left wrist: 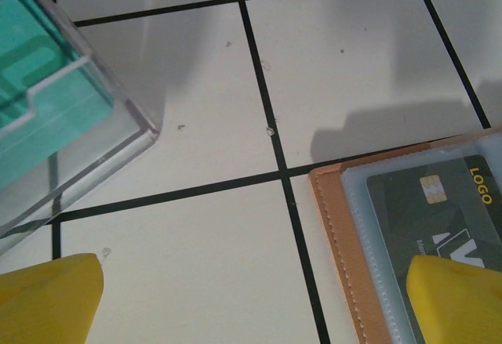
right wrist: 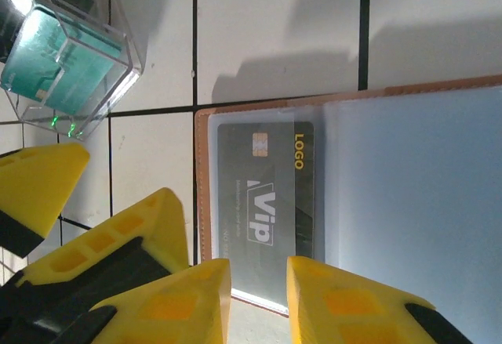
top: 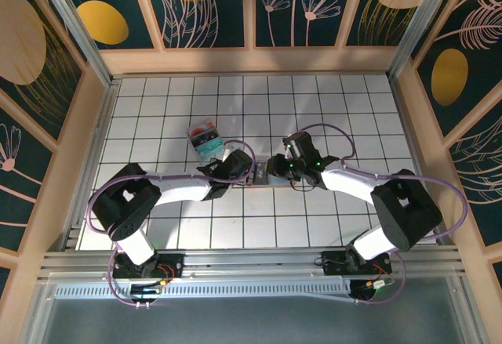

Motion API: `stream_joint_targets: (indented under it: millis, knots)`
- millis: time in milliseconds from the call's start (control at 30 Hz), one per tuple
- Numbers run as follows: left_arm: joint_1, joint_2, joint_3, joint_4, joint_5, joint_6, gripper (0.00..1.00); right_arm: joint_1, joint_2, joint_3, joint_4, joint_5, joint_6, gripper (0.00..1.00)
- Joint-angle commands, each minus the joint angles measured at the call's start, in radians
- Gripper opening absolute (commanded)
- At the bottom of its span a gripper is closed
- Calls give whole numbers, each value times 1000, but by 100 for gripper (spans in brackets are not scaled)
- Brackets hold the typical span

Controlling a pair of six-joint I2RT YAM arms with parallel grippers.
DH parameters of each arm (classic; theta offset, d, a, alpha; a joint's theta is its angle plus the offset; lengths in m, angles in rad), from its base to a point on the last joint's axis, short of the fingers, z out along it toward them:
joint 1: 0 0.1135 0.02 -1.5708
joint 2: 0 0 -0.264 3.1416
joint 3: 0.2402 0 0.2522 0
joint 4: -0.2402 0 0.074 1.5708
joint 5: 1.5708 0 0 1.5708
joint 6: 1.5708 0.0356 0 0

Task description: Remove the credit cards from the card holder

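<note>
The desk (top: 353, 124) is lying mostly bare, its white tiles running out to the walls on every side. Both arms are meeting at its middle. The box (top: 205, 140), clear with teal inside, is standing just beyond the left arm's tip, and a strip of bare tile is separating it from the holder (right wrist: 408, 195). The holder is lying open and flat on the desk between the two hands, its pockets facing up.

The card (right wrist: 267, 203), dark grey with gold lettering, is sitting inside the left pocket, so by my judgement nothing is out yet and the whole pull is remaining. The right pocket is looking empty.

The left hand (left wrist: 251, 305) is hanging with its fingers spread wide, one tip over the card's end and the other over bare tile, gripping nothing. The right hand (right wrist: 259, 297) is hovering at the holder's near edge, its fingers a narrow gap apart over the card's short end, and no grip is showing.

Free room is lying beyond and right of the holder, while the left side is looking crowded by the box and the left hand.
</note>
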State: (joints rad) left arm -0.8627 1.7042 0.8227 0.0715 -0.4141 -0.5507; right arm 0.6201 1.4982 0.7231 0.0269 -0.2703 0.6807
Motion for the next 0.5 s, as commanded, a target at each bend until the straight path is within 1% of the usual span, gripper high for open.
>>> stream_joint_targets:
  millis: [0, 267, 467]
  knots:
    - [5, 42, 30, 4, 19, 12, 99, 7, 28, 27, 46, -48, 12, 26]
    - [14, 52, 22, -11, 20, -3, 99, 5, 103, 52, 47, -70, 7, 24]
    - [15, 48, 7, -22, 18, 0, 99, 3, 136, 47, 51, -64, 13, 23]
